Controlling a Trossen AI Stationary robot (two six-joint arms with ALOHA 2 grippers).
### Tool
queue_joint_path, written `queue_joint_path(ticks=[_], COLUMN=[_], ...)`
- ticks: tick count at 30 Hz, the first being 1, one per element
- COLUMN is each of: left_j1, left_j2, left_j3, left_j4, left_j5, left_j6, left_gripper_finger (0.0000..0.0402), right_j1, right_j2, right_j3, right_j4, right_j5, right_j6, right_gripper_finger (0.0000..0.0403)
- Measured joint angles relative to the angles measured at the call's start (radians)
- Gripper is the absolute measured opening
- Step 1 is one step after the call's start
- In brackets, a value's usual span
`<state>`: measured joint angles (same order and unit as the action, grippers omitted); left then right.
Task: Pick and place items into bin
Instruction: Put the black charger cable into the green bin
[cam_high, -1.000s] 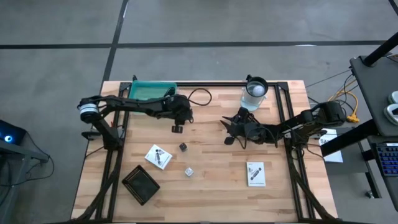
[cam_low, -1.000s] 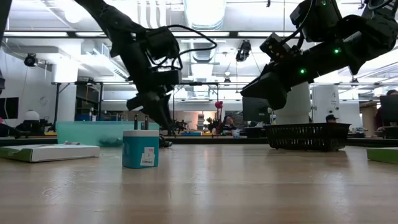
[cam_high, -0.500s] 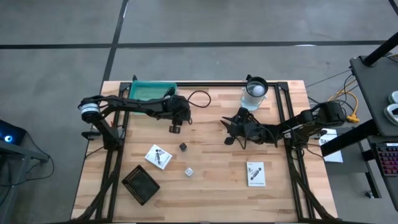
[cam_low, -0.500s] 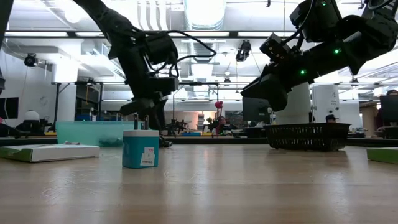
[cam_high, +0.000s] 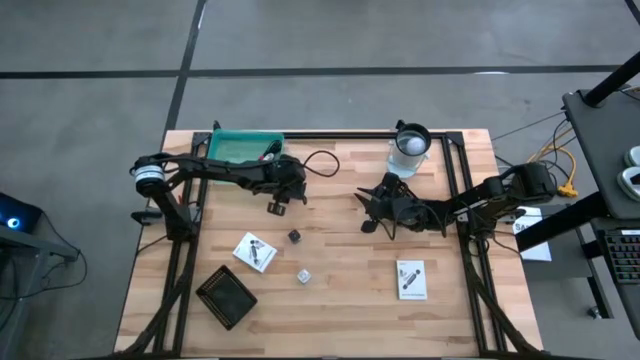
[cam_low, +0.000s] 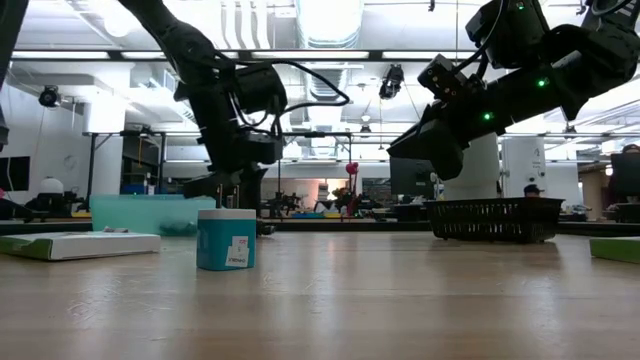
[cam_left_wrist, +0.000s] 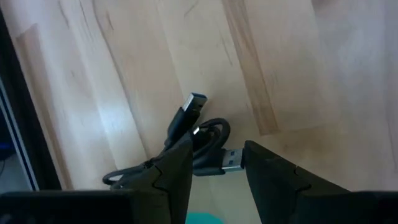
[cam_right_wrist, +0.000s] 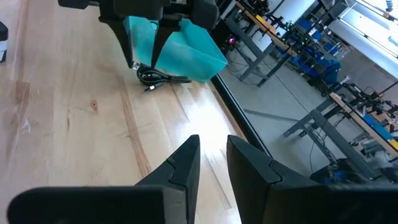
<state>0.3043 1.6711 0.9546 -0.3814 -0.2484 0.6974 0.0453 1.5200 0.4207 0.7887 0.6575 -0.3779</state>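
Since a second ago we see the left gripper (cam_high: 277, 200) shift only slightly near the teal bin (cam_high: 240, 148); the right arm has stayed where it was.

From above, the left gripper now sits near the bin's corner, just beside a coiled black cable (cam_left_wrist: 202, 140) that lies on the wooden table (cam_high: 340, 290) next to the bin. In the left wrist view the cable's plugs show between and beyond the two fingers (cam_left_wrist: 171, 171), which stand a little apart; the cable looks to be resting on the wood, and we cannot tell whether the fingers touch it. A loop of black cable (cam_high: 318, 158) also arcs beside this wrist.

The right gripper (cam_high: 372, 208) hovers over the middle of the table near the clear cup (cam_high: 409, 143), its fingers (cam_right_wrist: 180, 163) close together with a narrow gap and nothing between them.

Still out on the table, well apart from the bin: a dark cube (cam_high: 295, 236), a teal cube with a white top (cam_high: 303, 276), a white packet (cam_high: 254, 251) to the left, another white packet (cam_high: 410, 279) to the right, and a black square tray (cam_high: 226, 297) near the front edge.
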Motion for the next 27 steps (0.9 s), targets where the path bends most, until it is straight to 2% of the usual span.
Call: queue_joint_path(ticks=[3, 9, 27], left_j1=[-0.006, -0.023, -0.025], left_j2=[-0.007, -0.016, -0.014], left_j3=[-0.001, -0.001, -0.030], left_j4=[-0.004, -0.004, -0.011], left_j5=[-0.019, -0.127, -0.203], left_j6=[0.004, 0.074, 0.069], left_gripper_finger=[0.0127, 0.0127, 0.0127], right_j1=[0.000, 0.000, 0.000], right_j2=[0.000, 0.000, 0.000], right_j3=[0.000, 0.000, 0.000], right_j4=[0.000, 0.000, -0.003], right_j5=[0.000, 0.000, 0.000], right_j6=[0.000, 0.000, 0.001], right_gripper_finger=[0.0068, 0.0068, 0.0068])
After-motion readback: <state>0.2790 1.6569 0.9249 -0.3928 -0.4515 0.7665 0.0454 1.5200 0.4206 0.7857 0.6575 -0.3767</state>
